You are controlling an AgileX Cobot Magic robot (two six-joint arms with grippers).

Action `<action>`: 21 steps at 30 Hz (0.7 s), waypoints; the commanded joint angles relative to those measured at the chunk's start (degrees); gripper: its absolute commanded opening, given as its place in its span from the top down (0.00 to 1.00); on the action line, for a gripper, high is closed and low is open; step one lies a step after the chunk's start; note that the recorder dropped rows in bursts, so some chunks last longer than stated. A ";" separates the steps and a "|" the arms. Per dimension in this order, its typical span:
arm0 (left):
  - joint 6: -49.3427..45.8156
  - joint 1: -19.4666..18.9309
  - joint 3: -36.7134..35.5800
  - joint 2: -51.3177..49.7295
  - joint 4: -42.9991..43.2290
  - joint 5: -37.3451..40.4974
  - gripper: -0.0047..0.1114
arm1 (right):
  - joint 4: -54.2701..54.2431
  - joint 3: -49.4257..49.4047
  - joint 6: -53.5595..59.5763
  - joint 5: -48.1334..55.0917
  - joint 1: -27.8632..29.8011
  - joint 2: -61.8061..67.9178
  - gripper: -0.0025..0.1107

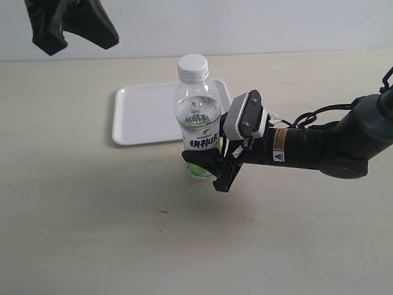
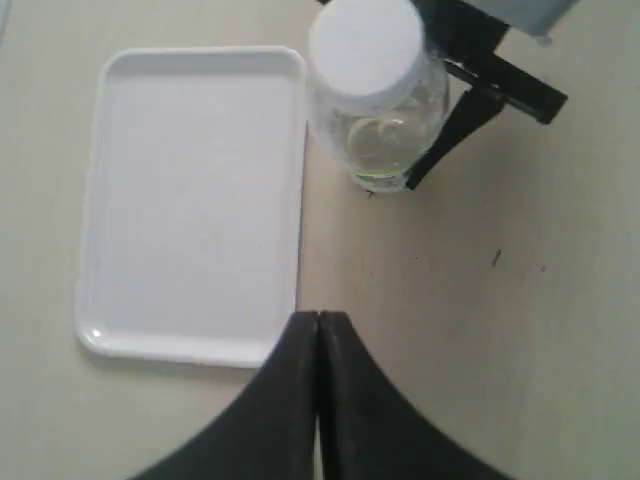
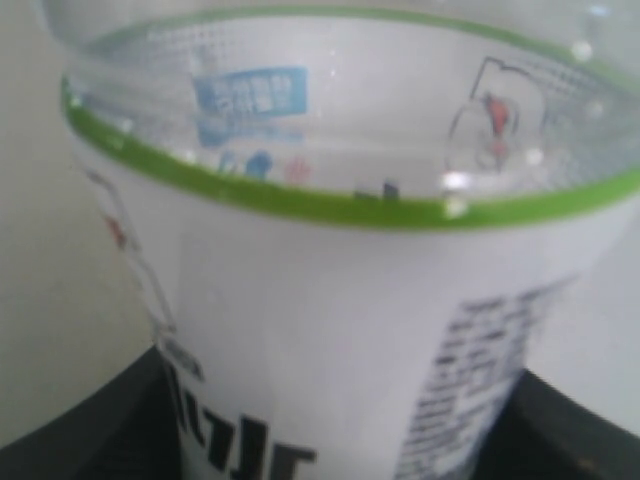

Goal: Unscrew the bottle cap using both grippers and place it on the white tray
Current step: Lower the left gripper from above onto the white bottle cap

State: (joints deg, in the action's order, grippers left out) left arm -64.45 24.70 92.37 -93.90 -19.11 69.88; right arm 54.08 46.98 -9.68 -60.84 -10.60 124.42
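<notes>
The clear bottle (image 1: pixel 198 120) stands upright on the table, just in front of the white tray (image 1: pixel 141 114), with its white cap (image 1: pixel 193 66) screwed on. My right gripper (image 1: pixel 207 165) is shut on the bottle's lower labelled part. In the right wrist view the label (image 3: pixel 340 330) fills the frame between two black fingers (image 3: pixel 90 430). My left gripper (image 2: pixel 318 318) is shut and holds nothing. It hangs high above the table's far left (image 1: pixel 67 31), well clear of the bottle. From there I see the cap (image 2: pixel 365 45) from above, beside the tray (image 2: pixel 190 200).
The tray (image 2: pixel 190 200) has nothing on it. The right arm (image 1: pixel 319 144) reaches in from the right with cables along it. The beige table (image 1: pixel 123 233) stretches bare toward the front and the left.
</notes>
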 commanded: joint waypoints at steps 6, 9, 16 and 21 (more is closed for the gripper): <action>-5.56 12.48 0.43 -1.79 3.60 -8.15 0.96 | 0.98 0.29 5.37 -1.41 -0.13 -0.49 0.98; -4.97 13.58 1.01 -1.68 4.04 -8.71 0.90 | 0.98 0.29 5.48 -1.41 -0.13 -0.49 0.98; -0.68 14.20 1.79 -1.79 4.21 -11.38 0.46 | 0.61 0.29 7.37 1.45 -0.13 -0.49 0.98; 0.74 14.20 1.79 -1.79 3.64 -9.94 0.37 | -1.24 0.29 9.68 1.32 -0.13 -0.49 0.98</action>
State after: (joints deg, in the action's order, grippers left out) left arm -65.51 38.57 93.76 -95.75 -14.76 58.94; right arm 54.38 46.98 -2.33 -60.74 -10.60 124.33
